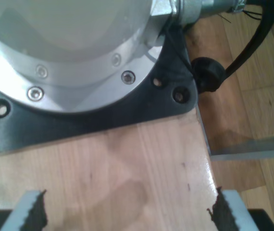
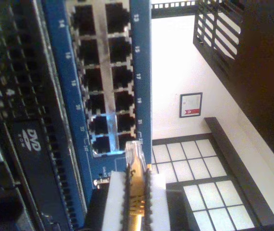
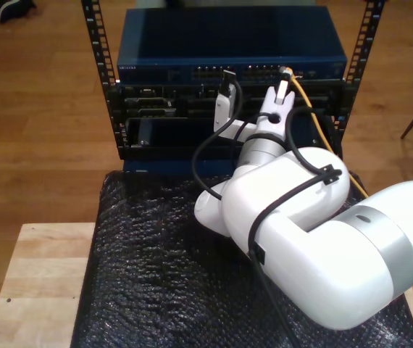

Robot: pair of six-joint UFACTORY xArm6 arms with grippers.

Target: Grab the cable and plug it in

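Exterior view: switch (image 3: 232, 51) sits in the rack (image 3: 98, 72); my second gripper (image 3: 285, 83) pinches the cable (image 3: 315, 116) plug just at its ports (image 2: 105, 82). My first gripper (image 1: 127, 211) gapes wide over a wooden table (image 1: 127, 163).

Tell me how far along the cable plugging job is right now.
The grab looks done: my second gripper is shut on the orange-yellow cable, its clear plug sticking out past the fingers. In hand: the plug sits just short of the blue switch's ports. Left: seating it in a port. My first gripper is open over a wooden surface.
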